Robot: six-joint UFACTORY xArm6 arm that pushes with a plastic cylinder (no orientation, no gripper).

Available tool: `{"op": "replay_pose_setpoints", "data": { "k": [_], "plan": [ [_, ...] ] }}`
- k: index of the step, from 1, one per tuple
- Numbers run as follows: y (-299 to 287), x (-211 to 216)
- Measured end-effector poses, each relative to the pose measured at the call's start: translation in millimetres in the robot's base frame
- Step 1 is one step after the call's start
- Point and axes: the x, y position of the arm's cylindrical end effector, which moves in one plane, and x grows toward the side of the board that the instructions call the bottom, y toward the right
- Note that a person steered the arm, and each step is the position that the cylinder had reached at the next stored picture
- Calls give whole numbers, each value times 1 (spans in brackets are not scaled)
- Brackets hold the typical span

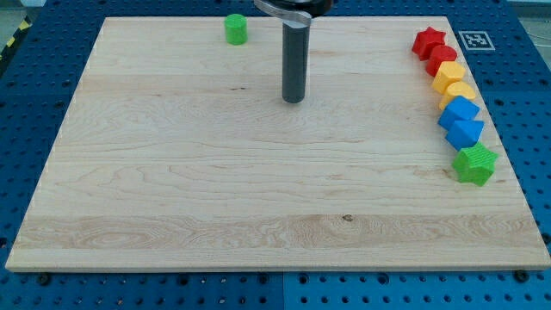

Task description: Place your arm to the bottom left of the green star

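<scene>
A wooden worktop (215, 189) with my tip (294, 100) – a bare rod end effector holding nothing – near the view's top middle, well apart from the green star (475, 164) at the right edge, so the approach looks barely begun.

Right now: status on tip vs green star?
My tip upper centre of board, touching no block. Green star far off at the view's right edge, end of the block column. Path to its bottom left clear.
</scene>
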Motion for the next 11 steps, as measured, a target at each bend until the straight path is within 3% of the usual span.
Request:
{"op": "replay_pose_setpoints", "data": {
  "k": [3,7,11],
  "plan": [
    [20,39],
    [24,55],
    [69,121]
  ]
}}
